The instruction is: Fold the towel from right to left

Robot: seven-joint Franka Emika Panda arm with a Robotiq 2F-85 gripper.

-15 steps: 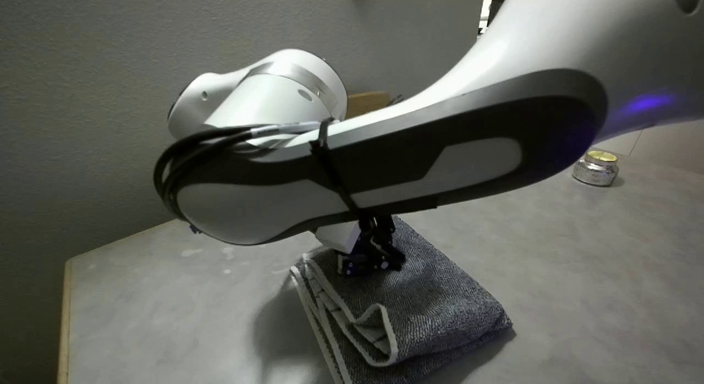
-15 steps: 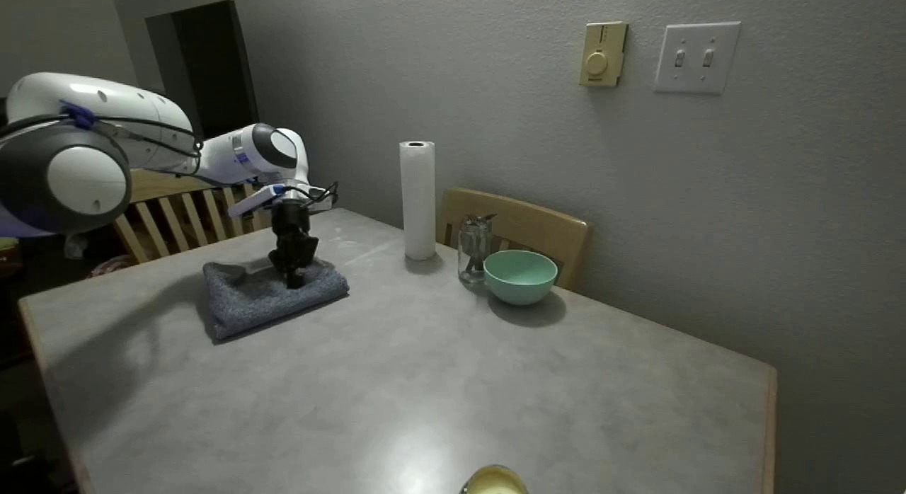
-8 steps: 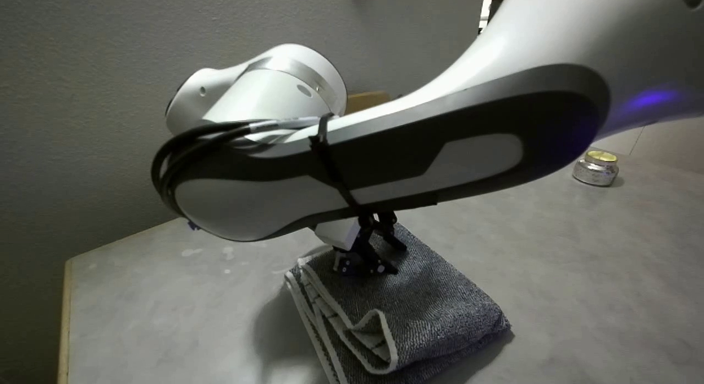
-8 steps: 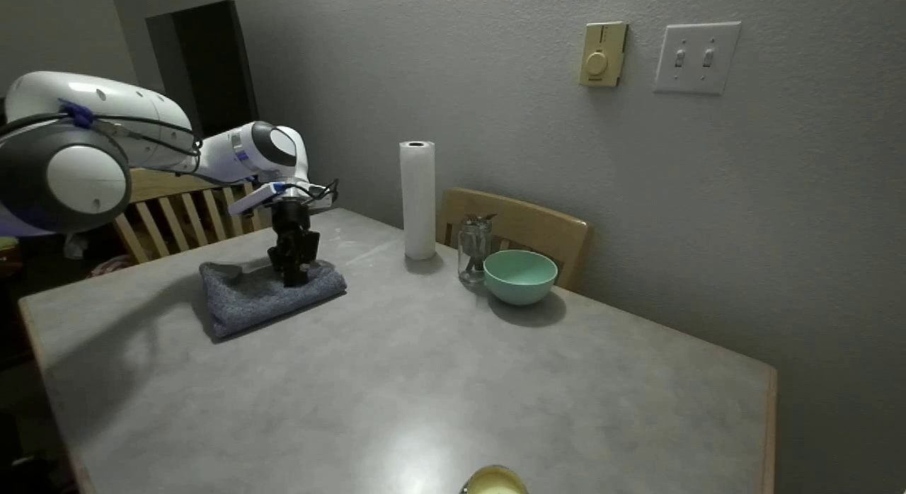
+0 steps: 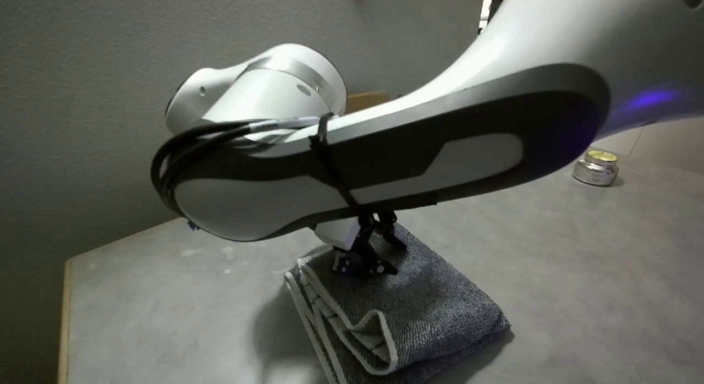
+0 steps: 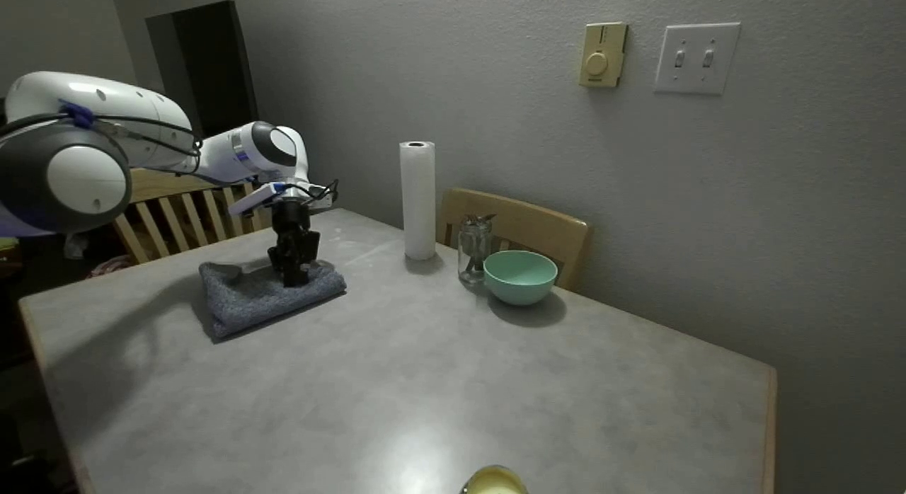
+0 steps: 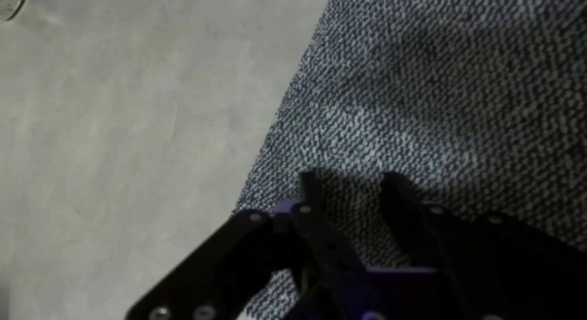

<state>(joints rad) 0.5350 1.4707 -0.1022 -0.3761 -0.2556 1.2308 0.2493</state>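
Note:
The dark grey towel [image 5: 440,296] lies on the table in a folded stack. Its white-edged layers and part of the striped band [image 5: 379,340] show along the near left side in an exterior view, where one top edge curls up in a small wave. My gripper [image 7: 351,177] points down at the towel [image 7: 440,104], close to one of its folded sides. A strip of cloth is visible through the gap between the parted fingertips, and they pinch nothing. Whether the tips touch the top layer I cannot tell. In an exterior view the gripper [image 6: 291,282] stands over the towel's far part.
A white paper towel roll [image 6: 417,200], a glass jar with utensils [image 6: 474,250] and a green bowl [image 6: 520,276] stand along the wall side of the table. A silver candle jar [image 5: 596,168] sits farther off. Chair backs [image 6: 524,221] rise at the table's edges.
The fingers have spread apart over the last second, and the arm has risen very slightly. The towel's upper layers have shifted a little; during the last half second almost nothing moved.

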